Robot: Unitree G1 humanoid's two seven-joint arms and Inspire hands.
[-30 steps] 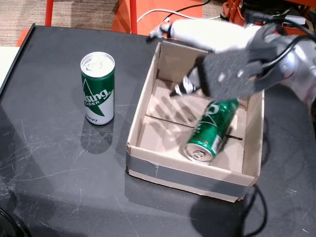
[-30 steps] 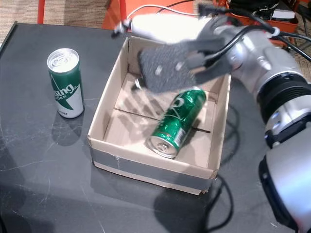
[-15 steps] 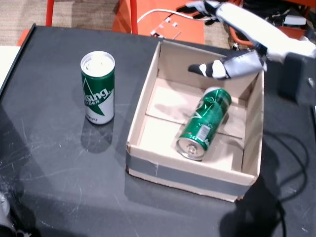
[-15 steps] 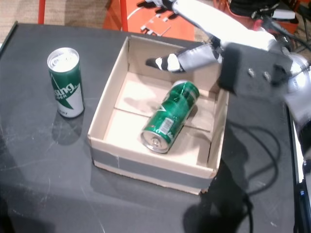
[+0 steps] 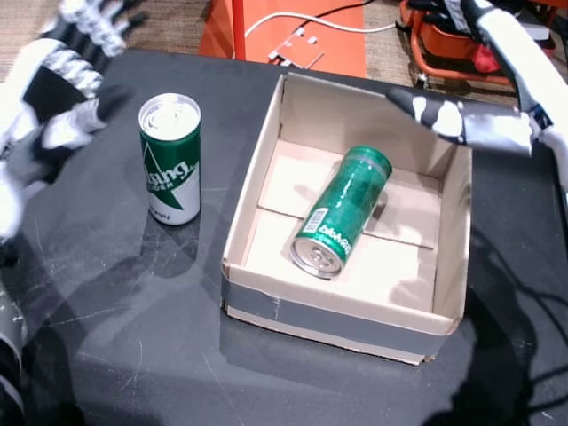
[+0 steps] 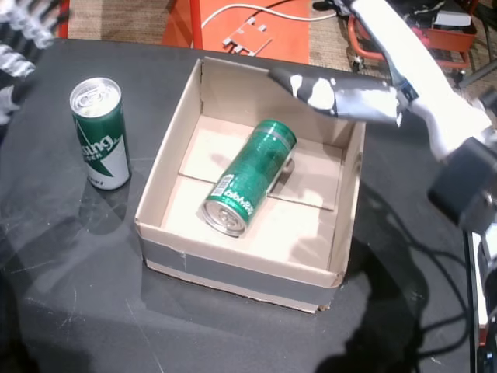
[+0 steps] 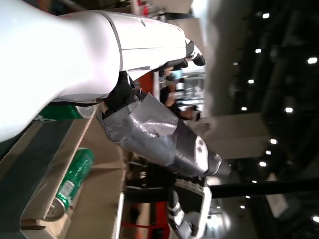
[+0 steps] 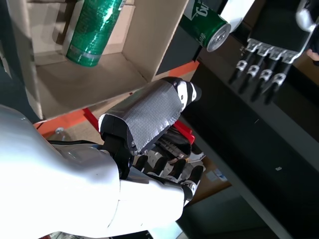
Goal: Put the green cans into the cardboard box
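Observation:
One green can [image 5: 170, 160] stands upright on the black table [image 5: 124, 337], left of the cardboard box [image 5: 337, 321]. A second green can [image 5: 342, 213] lies on its side inside the box, its top end toward me. My left hand [image 5: 58, 80] hovers open, fingers spread, just left of the upright can without touching it. Over the box's far right corner, my right hand [image 5: 484, 98] is open and holds nothing. Both head views show the same layout: upright can [image 6: 99, 134], lying can [image 6: 248, 177], right hand [image 6: 365, 85]. The right wrist view looks down on the lying can [image 8: 94, 27].
An orange frame [image 5: 284, 27] with a white cable and a red stand [image 5: 444, 53] sit on the floor behind the table. The table's left edge [image 5: 22, 115] runs close to my left hand. Bare tabletop lies in front of the box.
My right hand has lifted out of the box and drawn back to its far right corner. The lying can rolled slightly left. My left hand has come in beside the upright can.

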